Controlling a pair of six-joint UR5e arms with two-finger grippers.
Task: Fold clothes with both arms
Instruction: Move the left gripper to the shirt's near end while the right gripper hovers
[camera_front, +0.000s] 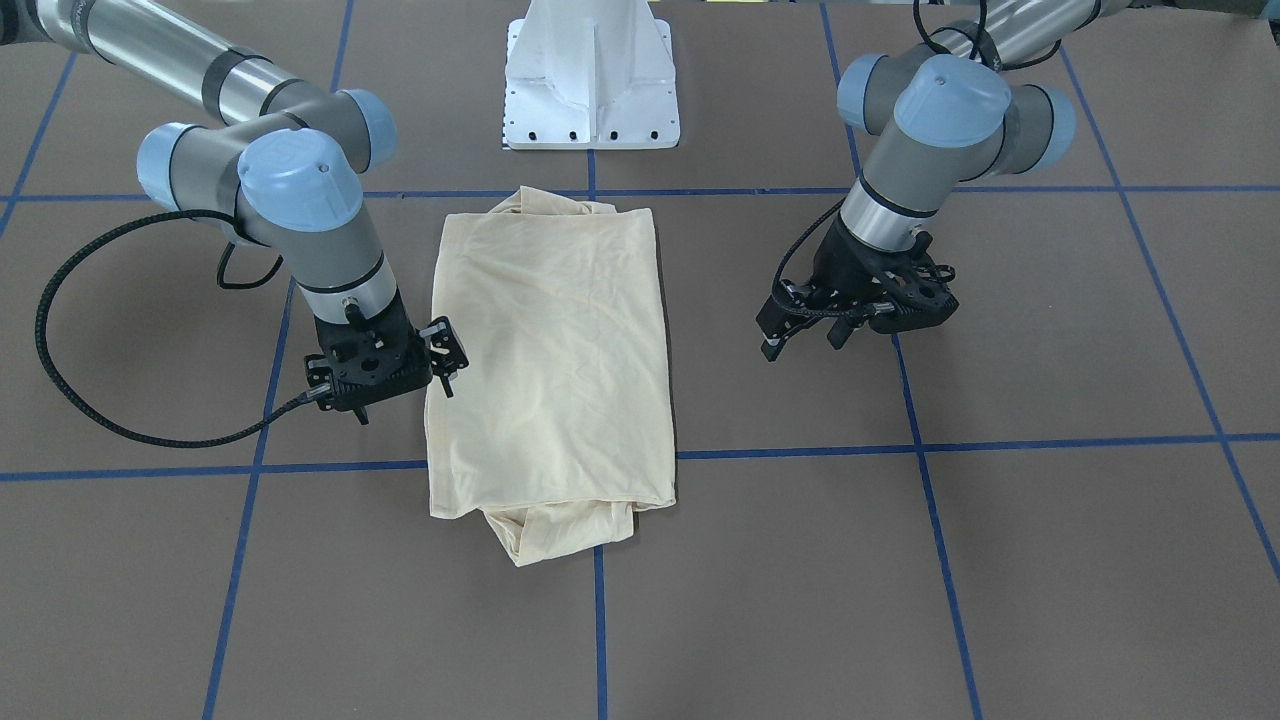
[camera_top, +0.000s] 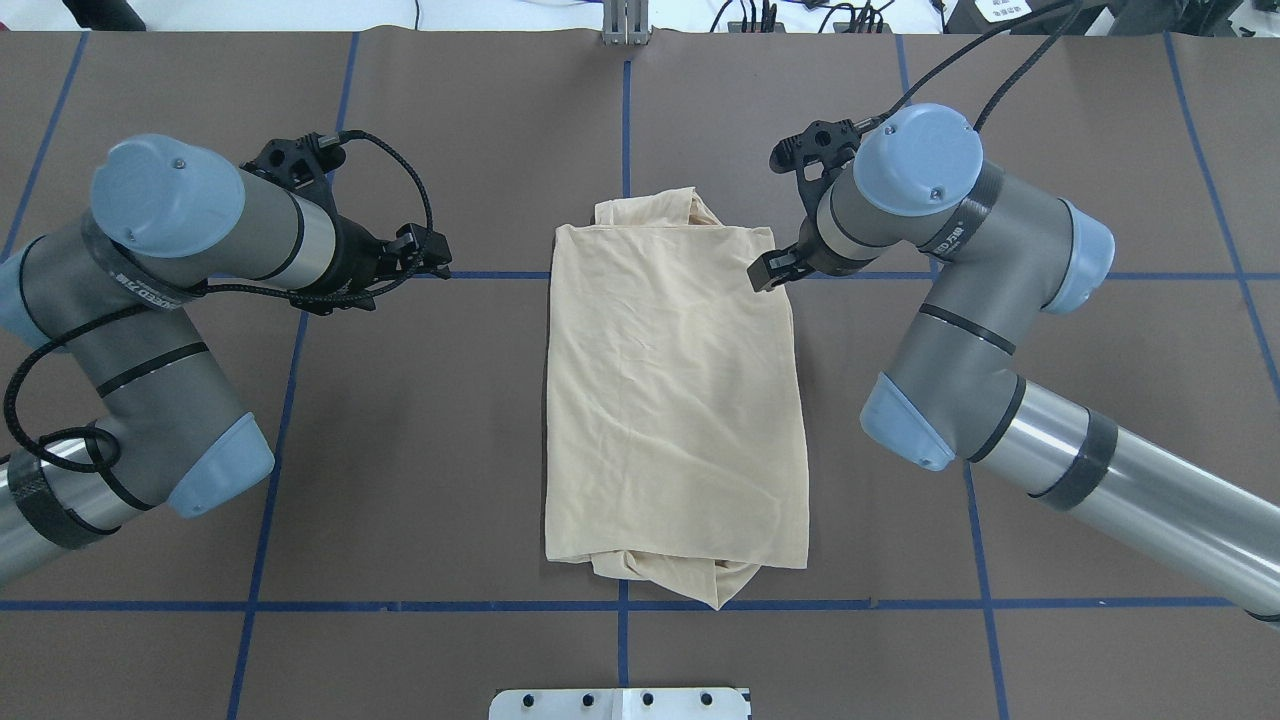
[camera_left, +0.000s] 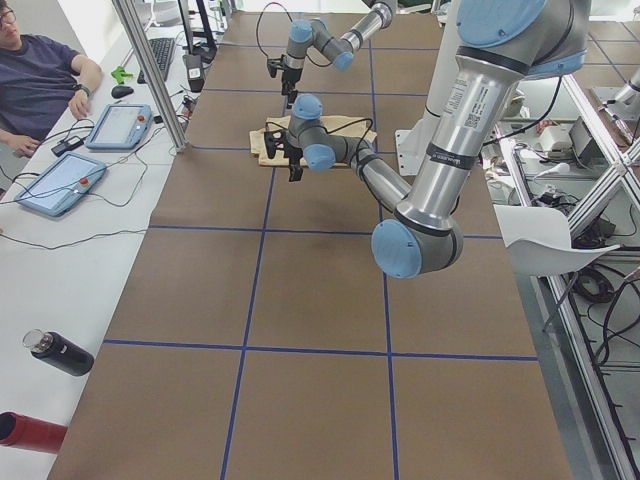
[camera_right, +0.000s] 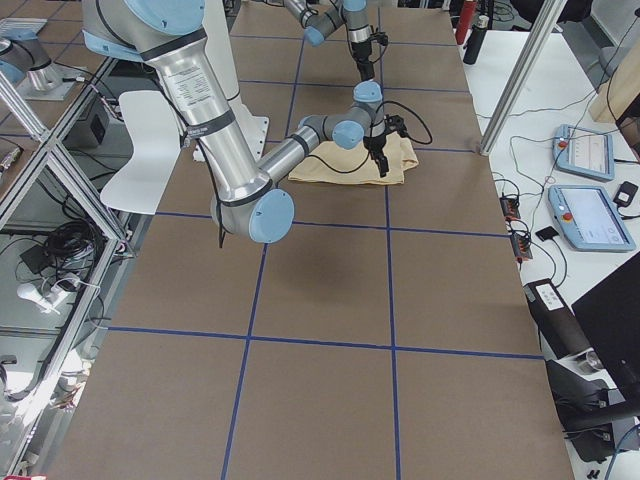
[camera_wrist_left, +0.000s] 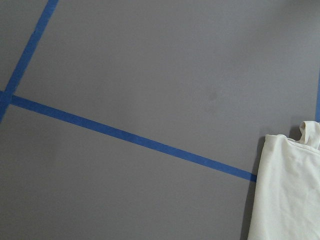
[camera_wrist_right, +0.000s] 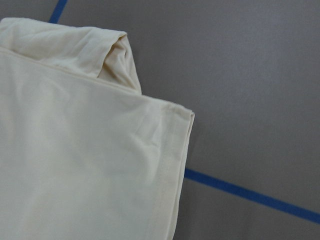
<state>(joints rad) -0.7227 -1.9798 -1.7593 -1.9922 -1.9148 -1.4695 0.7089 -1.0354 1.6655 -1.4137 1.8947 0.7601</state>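
The yellow shirt (camera_front: 555, 350) lies folded flat in the middle of the desk (camera_front: 1050, 500). The right hand (camera_front: 447, 355) hangs just beside its edge, fingers apart, holding nothing. The left hand (camera_front: 805, 343) is farther off, fingers apart too, and empty.

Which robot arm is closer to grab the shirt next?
Right, probably. The right gripper hangs at the shirt's edge near a corner; the left gripper hangs off to the side over bare table.
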